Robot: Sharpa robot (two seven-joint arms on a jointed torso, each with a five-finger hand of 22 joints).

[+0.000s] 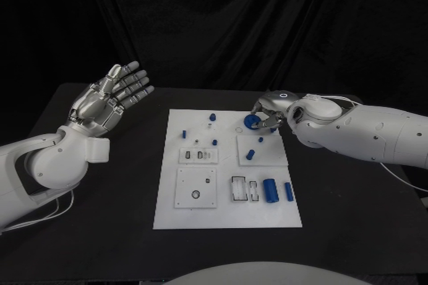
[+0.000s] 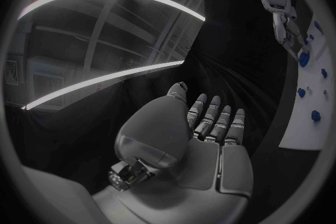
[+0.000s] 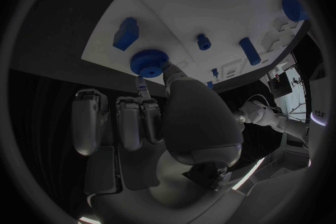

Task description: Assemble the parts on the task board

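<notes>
A flat white board (image 1: 227,217) lies in the middle of the matte black table (image 1: 357,235), with shallow square panels and small cut-out slots set into it. Small blue parts sit on it: two smooth cylinders (image 1: 270,190) lying side by side near the board's right edge towards its near end, a short peg (image 1: 252,154) on the square panel in the right half, and several little studs (image 1: 213,117) near the far edge.

The right hand (image 1: 270,115), silver metal on a glossy white arm, is at the board's far right corner. It pinches a round blue gear (image 1: 252,121) with a ridged, toothed rim between the thumb and a finger. The right wrist view shows this closely: the gear (image 3: 149,61) is at the fingertips over the board's edge, the other fingers (image 3: 89,120) curled down beside it, and a blocky blue piece (image 3: 126,33) lies just beside the gear on the board. The head view does not show whether the gear touches the board.

The left hand (image 1: 109,99) is raised well off the board's left edge, above the table's far left corner, fingers straight and spread, holding nothing. The left wrist view shows its palm (image 2: 199,145) and, far off, the board's edge with the right hand on the gear.
</notes>
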